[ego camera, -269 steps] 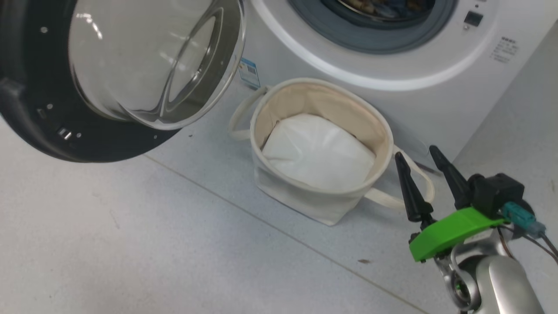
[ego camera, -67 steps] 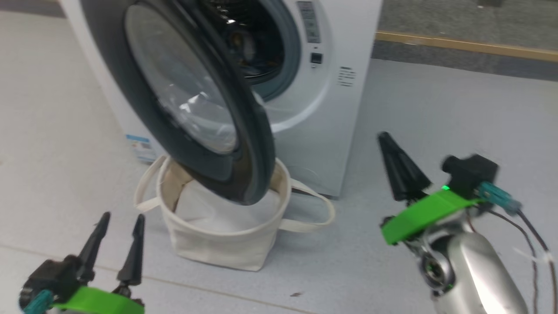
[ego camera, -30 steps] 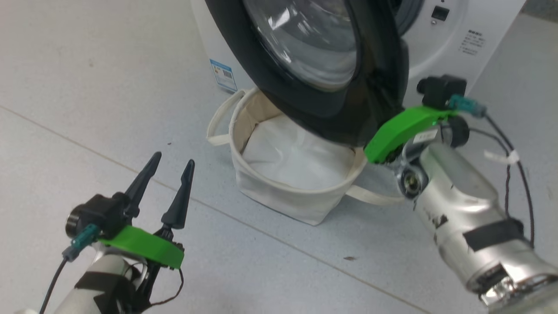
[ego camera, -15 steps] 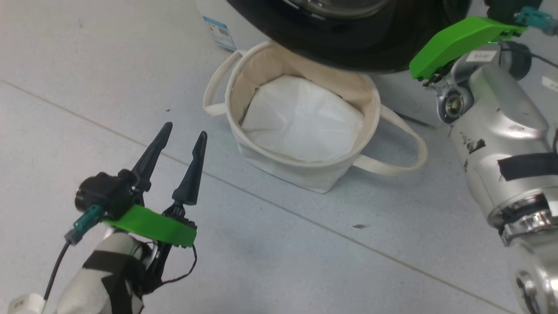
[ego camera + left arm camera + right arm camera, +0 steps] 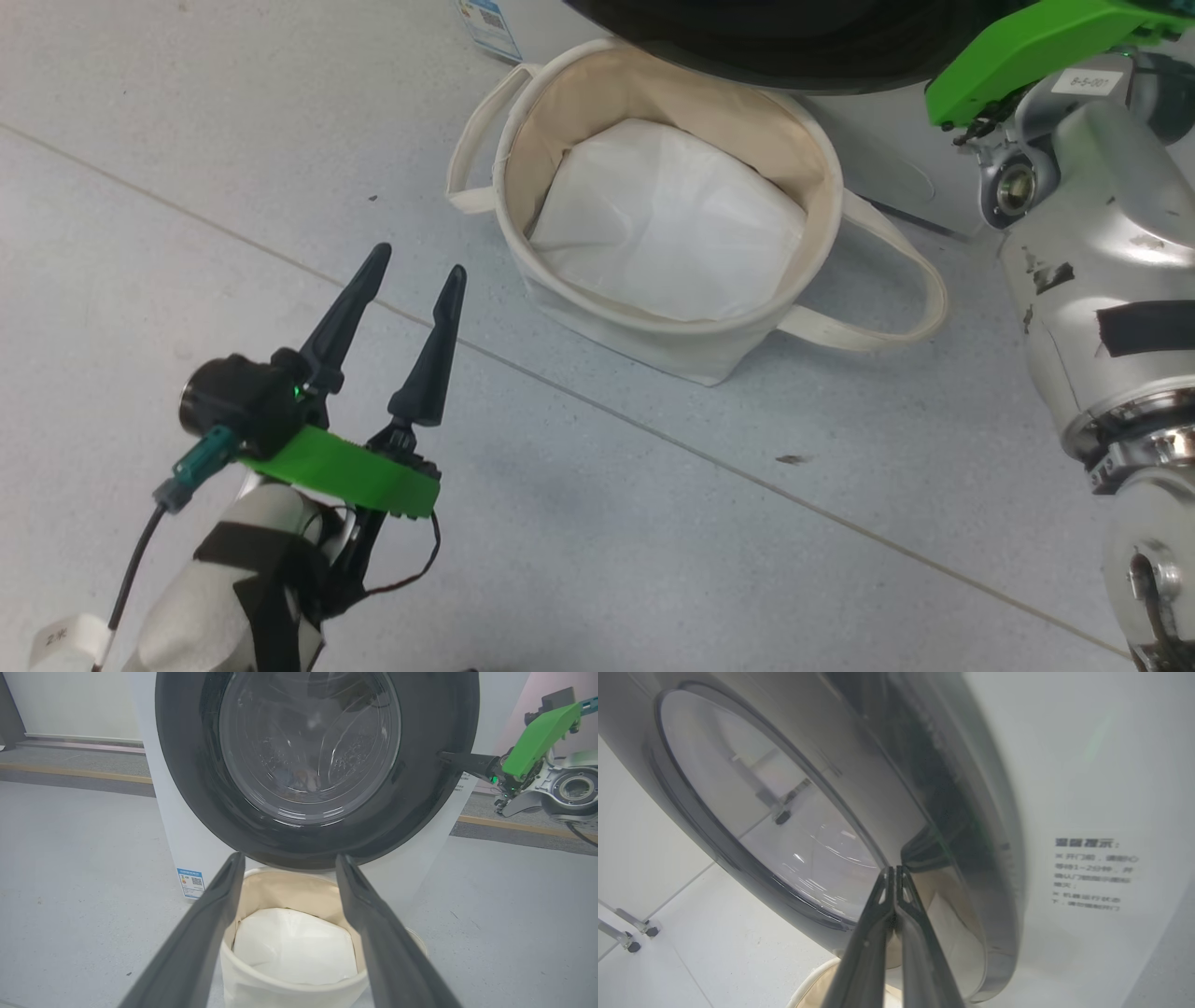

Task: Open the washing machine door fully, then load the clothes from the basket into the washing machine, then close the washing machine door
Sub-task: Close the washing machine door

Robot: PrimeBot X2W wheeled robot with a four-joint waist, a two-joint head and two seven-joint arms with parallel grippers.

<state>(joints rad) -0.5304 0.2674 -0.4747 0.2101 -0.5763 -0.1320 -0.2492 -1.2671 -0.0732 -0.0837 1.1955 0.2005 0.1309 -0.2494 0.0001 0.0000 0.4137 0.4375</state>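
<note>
The washing machine door, black-rimmed with a glass bowl, stands swung close against the white washing machine; whether it is latched I cannot tell. My right gripper is shut, its tips pressed on the door's rim, as the left wrist view shows from the side. Behind the glass a dim blue and brown patch, likely the clothes, is faintly visible. The cream basket sits on the floor under the door and holds white padding. My left gripper hangs open and empty, left of the basket.
The basket's long handles lie out on the grey floor on both sides. A blue sticker marks the washer's lower left corner. My right forearm fills the right side. Floor seams run diagonally.
The head camera has tilted down, so the basket sits higher in view. The door has swung further toward the washer with my shut right gripper against it. My left gripper stays open.
</note>
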